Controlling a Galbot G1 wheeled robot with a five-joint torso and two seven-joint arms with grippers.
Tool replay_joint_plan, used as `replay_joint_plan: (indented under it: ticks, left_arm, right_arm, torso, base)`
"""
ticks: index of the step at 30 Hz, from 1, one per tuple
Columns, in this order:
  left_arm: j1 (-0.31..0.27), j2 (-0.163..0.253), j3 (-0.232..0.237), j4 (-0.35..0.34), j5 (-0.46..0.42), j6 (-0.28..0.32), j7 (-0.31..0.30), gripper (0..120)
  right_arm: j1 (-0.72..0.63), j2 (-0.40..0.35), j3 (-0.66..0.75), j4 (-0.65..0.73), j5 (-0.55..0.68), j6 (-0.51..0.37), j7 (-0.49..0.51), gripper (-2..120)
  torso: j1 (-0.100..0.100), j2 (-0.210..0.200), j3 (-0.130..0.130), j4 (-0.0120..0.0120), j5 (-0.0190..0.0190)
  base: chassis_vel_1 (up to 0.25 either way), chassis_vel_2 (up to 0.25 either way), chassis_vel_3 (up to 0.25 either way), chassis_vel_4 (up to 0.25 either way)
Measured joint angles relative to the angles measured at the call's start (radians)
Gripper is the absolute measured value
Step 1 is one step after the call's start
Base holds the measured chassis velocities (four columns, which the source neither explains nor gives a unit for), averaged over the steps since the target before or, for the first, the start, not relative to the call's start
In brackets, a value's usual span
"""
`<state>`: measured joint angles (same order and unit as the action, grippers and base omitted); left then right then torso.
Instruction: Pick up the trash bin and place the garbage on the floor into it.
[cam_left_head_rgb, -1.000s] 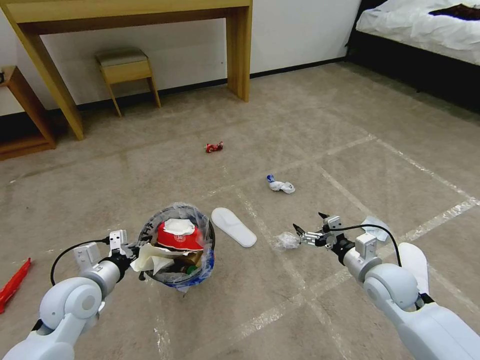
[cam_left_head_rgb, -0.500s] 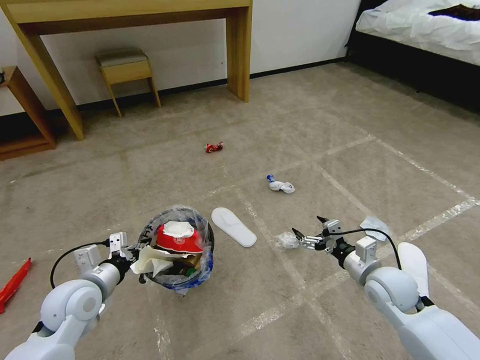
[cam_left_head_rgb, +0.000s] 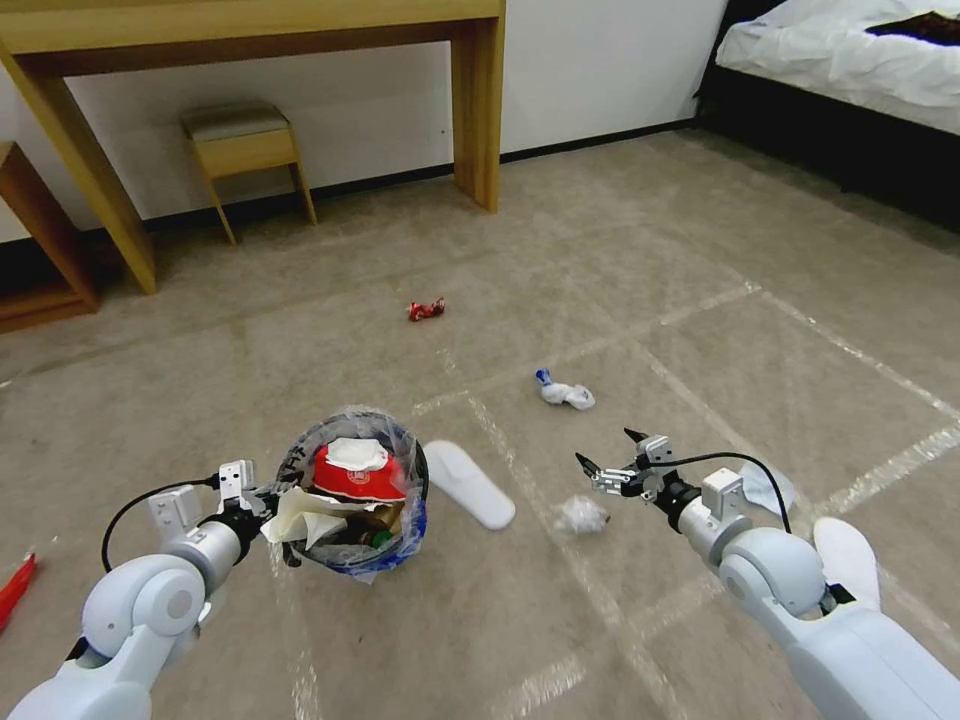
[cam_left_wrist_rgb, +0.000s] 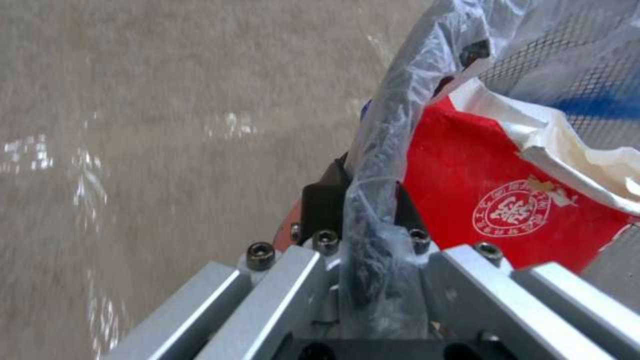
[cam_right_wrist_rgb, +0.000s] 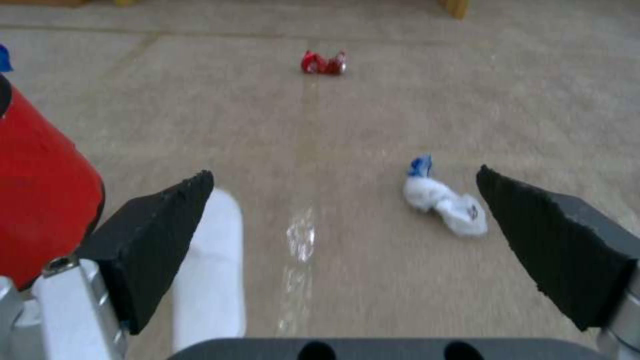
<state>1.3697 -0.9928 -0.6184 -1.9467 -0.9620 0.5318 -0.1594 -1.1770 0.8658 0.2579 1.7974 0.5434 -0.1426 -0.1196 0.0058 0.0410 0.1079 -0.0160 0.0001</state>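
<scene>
Pickup stage is complete by my reading: my left claw is clenched on the near rim of the trash bin, and the left wrist view shows the jaws pinching the bag-covered rim between them. The bin appears carried just above the floor, though I cannot confirm the clearance.

Bin contents: it is loaded near to the rim. A red carton with a white crumpled top lies uppermost, a pale crumpled paper hangs over the rim on the claw's side, and darker scraps sit beneath that I cannot identify. The clear-and-blue liner bag stands up around the load.

Outstanding garbage on the floor:
- a white slipper sole just beside the bin on its right;
- a crumpled clear-white wad just below my right claw;
- a white and blue tissue farther out;
- a red wrapper farther still, toward the desk;
- a second white sole and a pale scrap beside my right arm;
- a red item at the far left edge.

My right claw is released, fingers spread wide, holding nothing and hovering above the floor near the wad. The right wrist view looks between its pads toward the tissue and the wrapper.

Assessment: collection is partly done; at least seven pieces remain, and spare room in the bin looks limited.
</scene>
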Motion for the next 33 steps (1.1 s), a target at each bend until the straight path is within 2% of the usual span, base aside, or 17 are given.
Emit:
replay_joint_plan:
  ticks: [6,8,10,12,13,15,17,18,19,21,23,24,25,26,27,28,33]
  left_arm:
    - [-0.003,0.010,-0.005,0.009,0.002,0.005,0.000,1]
    - [0.000,0.031,-0.016,0.015,0.014,0.029,-0.002,1]
    - [0.000,0.036,-0.017,0.015,0.015,0.033,-0.002,1]
    - [-0.003,0.056,-0.023,0.021,0.017,0.048,0.000,1]
    - [-0.003,0.056,-0.023,0.021,0.017,0.048,0.000,1]
    - [-0.023,0.074,-0.020,0.031,0.015,0.057,0.009,1]
    - [-0.032,0.081,-0.015,0.034,0.013,0.059,0.013,1]
    - [-0.042,0.088,-0.010,0.037,0.012,0.060,0.019,1]
    - [-0.042,0.088,-0.010,0.037,0.012,0.060,0.019,1]
    - [-0.064,0.097,-0.004,0.043,0.006,0.061,0.032,1]
    - [-0.068,0.097,-0.004,0.046,0.005,0.061,0.033,1]
    - [-0.079,0.097,-0.005,0.054,0.000,0.061,0.039,1]
    - [-0.084,0.097,-0.009,0.059,-0.005,0.061,0.041,1]
    - [-0.084,0.097,-0.009,0.059,-0.005,0.061,0.041,1]
    - [-0.088,0.097,-0.016,0.065,-0.011,0.061,0.046,1]
    - [-0.089,0.096,-0.021,0.067,-0.013,0.060,0.049,1]
    - [-0.091,0.092,-0.032,0.070,-0.017,0.058,0.052,1]
  right_arm:
    - [0.011,-0.018,-0.003,-0.008,-0.014,-0.006,0.009,100]
    - [0.052,-0.097,-0.022,-0.015,-0.043,-0.048,-0.015,100]
    - [0.062,-0.116,-0.026,-0.016,-0.048,-0.056,-0.024,100]
    - [0.132,-0.233,-0.087,-0.032,-0.066,-0.103,-0.091,100]
    - [0.132,-0.233,-0.087,-0.032,-0.066,-0.103,-0.091,100]
    - [0.266,-0.344,-0.207,-0.069,-0.062,-0.150,-0.177,100]
    - [0.312,-0.368,-0.256,-0.080,-0.048,-0.171,-0.201,100]
    - [0.380,-0.391,-0.328,-0.099,-0.020,-0.198,-0.228,100]
    - [0.380,-0.391,-0.328,-0.099,-0.020,-0.198,-0.228,100]
    - [0.547,-0.401,-0.527,-0.140,0.050,-0.253,-0.262,100]
    - [0.576,-0.397,-0.567,-0.150,0.062,-0.262,-0.266,100]
    - [0.666,-0.376,-0.697,-0.178,0.097,-0.293,-0.280,100]
    - [0.739,-0.356,-0.805,-0.203,0.135,-0.317,-0.285,100]
    - [0.739,-0.356,-0.805,-0.203,0.135,-0.317,-0.285,100]
    - [0.835,-0.323,-0.951,-0.234,0.197,-0.355,-0.286,100]
    - [0.902,-0.299,-1.035,-0.253,0.240,-0.375,-0.280,100]
    - [0.995,-0.240,-1.162,-0.298,0.287,-0.405,-0.269,100]
  torso:
    - [0.000,0.000,0.000,-0.0006,0.0001]
    - [-0.001,0.000,0.000,-0.0003,0.0003]
    - [-0.001,0.000,0.000,-0.0002,0.0001]
    - [-0.001,0.000,-0.001,-0.0003,-0.0002]
    - [-0.001,0.000,-0.001,-0.0003,-0.0002]
    - [-0.001,0.000,0.000,-0.0002,-0.0006]
    - [-0.001,0.000,0.000,0.0000,-0.0004]
    - [-0.001,0.000,0.000,-0.0012,0.0000]
    - [-0.001,0.000,0.000,-0.0012,0.0000]
    - [-0.001,0.000,0.000,-0.0003,-0.0009]
    - [-0.001,0.000,0.000,-0.0007,-0.0007]
    - [-0.001,0.000,0.000,-0.0001,0.0006]
    - [0.000,0.000,0.000,-0.0002,0.0002]
    - [0.000,0.000,0.000,-0.0002,0.0002]
    - [0.000,0.000,0.000,-0.0007,0.0001]
    - [0.000,0.000,0.000,-0.0004,0.0007]
    - [0.000,0.000,0.000,0.0000,-0.0017]
  base:
    - [-0.080,0.053,0.045,-0.058]
    - [0.015,-0.021,-0.026,0.029]
    - [0.029,-0.027,-0.053,0.058]
    - [0.000,0.000,0.000,0.000]
    - [0.000,0.000,0.000,0.000]
    - [0.000,0.000,0.000,0.000]
    - [0.000,0.000,0.000,0.000]
    - [0.000,0.000,0.000,0.000]
    - [0.000,0.000,0.000,0.000]
    - [0.000,0.000,0.000,0.000]
    - [0.000,0.000,0.000,0.000]
    - [0.000,0.000,0.000,0.000]
    - [0.000,0.000,0.000,0.000]
    - [0.000,0.000,0.000,0.000]
    - [0.000,0.000,0.000,0.000]
    - [0.000,0.000,0.000,0.000]
    - [0.000,0.000,0.000,0.000]
